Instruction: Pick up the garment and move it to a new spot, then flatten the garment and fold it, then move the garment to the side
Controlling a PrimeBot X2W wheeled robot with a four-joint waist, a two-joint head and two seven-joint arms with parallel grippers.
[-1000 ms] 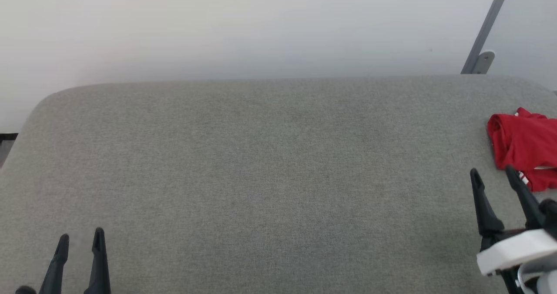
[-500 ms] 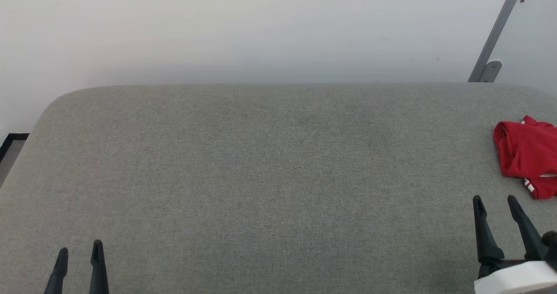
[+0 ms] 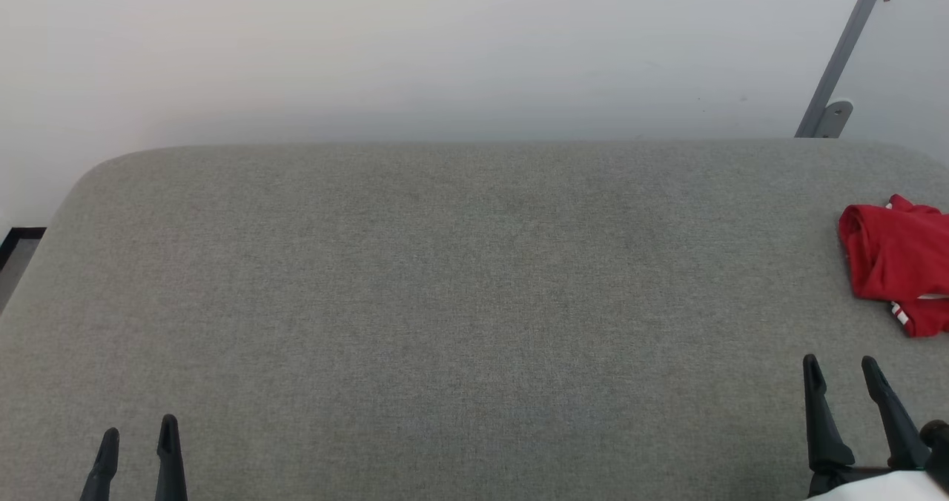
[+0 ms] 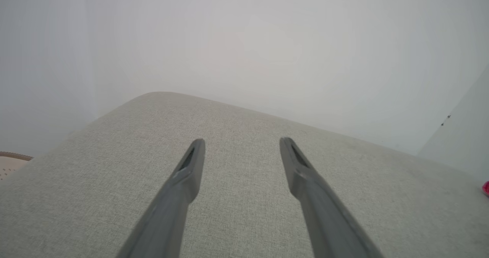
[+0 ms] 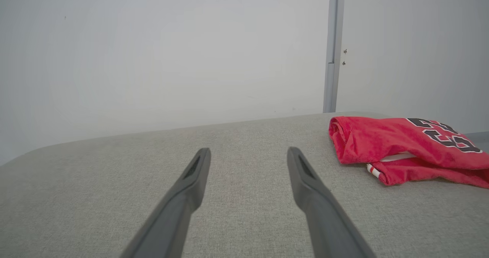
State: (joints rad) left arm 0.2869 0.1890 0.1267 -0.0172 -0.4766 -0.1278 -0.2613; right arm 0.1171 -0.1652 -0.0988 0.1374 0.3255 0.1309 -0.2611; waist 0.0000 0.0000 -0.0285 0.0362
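Your right gripper [image 3: 840,364] has drawn back toward the near edge of the broad grey fabric-covered table [image 3: 445,301]; a second ago its fingertips overlapped the cloth. The red sleeveless jersey with a black "23" [image 3: 893,264] lies as a compact, doubled-over bundle at the table's right side, running off the head view's edge. It sits ahead and to the right of that gripper, near but apart, its long side stretching rightward across the fingers' line. Both grippers stand spread and empty. Your left gripper [image 3: 139,430] is at the table's near-left corner, well apart, so I judge any further reach belongs to the right arm.
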